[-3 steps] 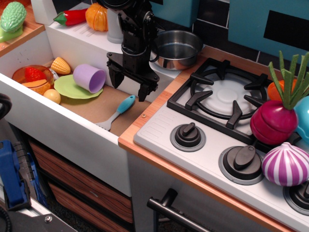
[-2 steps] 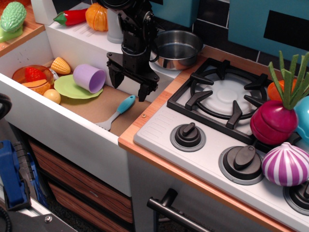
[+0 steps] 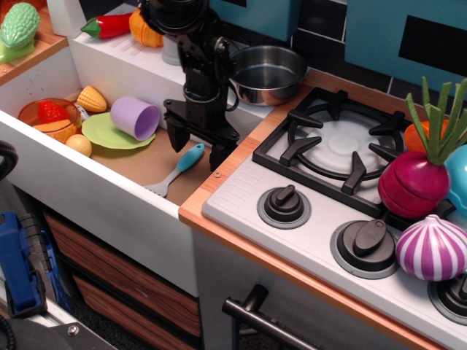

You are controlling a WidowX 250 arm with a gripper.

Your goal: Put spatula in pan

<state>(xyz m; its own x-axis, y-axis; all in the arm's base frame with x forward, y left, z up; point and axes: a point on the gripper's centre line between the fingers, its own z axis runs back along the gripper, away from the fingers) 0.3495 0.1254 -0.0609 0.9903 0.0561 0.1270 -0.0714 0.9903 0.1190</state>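
Inside the white toy sink (image 3: 87, 197), on its brown cardboard-like floor, a smooth lilac plastic cup (image 3: 136, 117) lies tipped on a flat lime-green plate (image 3: 109, 135). Right of the cup lies the small spatula (image 3: 177, 169), a glossy light blue plastic handle ending in a flat grey slotted blade, its handle end just below the black robot gripper (image 3: 195, 148). The gripper points straight down into the sink, its two fingers spread apart and grasping nothing. Right of the arm, behind the sink, sits the round shiny stainless-steel pan (image 3: 268, 74).
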